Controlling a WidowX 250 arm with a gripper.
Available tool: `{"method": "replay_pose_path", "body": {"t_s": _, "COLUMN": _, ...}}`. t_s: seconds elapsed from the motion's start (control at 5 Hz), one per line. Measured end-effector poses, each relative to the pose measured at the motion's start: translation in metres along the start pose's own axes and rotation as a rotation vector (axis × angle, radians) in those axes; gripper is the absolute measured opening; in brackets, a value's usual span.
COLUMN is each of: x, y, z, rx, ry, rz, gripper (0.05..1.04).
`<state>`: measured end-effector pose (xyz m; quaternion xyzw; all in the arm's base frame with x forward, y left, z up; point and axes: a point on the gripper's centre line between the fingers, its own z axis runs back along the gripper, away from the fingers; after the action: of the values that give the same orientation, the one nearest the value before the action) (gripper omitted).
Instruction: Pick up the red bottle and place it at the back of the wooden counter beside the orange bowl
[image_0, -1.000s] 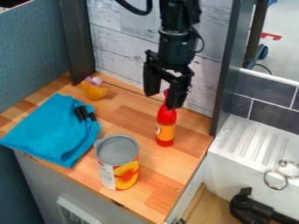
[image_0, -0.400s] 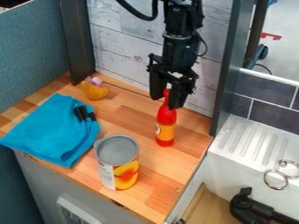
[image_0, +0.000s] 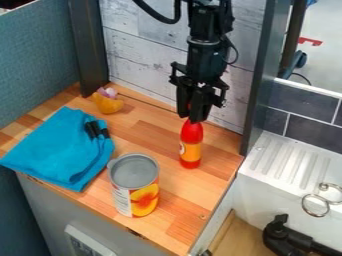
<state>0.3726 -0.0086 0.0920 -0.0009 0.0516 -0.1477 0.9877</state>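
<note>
Camera view: we see the black gripper hanging down from the top edge, over the rear right part of the wooden counter. Its two fingers are drawn in close together around the neck of the red bottle, so we read it as closed on the bottle, with only the narrow neck between them. The bottle stands upright on the counter, its orange label facing us, not far from the counter's right edge.

Nearer to us and to the left of the bottle, well apart from it, we find a large can standing upright, with a grey top and orange fruit pictured on its side. Just beside the can on the left lies a folded blue cloth, with two short black strips at its right side. Farther back, near the rear left corner of the counter, sits a small yellow-orange toy with a pale purple top.

Behind the counter we see a wall of whitish boards between two dark posts, and a blue-grey partition on the left. Over on the right are a white sink unit with a grooved draining area, metal rings, a black fitting and dark grey tiles.
</note>
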Motion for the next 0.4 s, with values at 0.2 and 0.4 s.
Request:
{"method": "replay_pose_path", "body": {"t_s": 0.2, "x": -0.002, "y": -0.003, "z": 0.005, "rx": -0.017, "ry": -0.013, "rz": 0.005, "gripper": 0.331}}
{"method": "replay_pose_path", "body": {"t_s": 0.4, "x": -0.008, "y": 0.008, "z": 0.037, "rx": -0.024, "ry": -0.098, "rz": 0.040, "gripper": 0.331}}
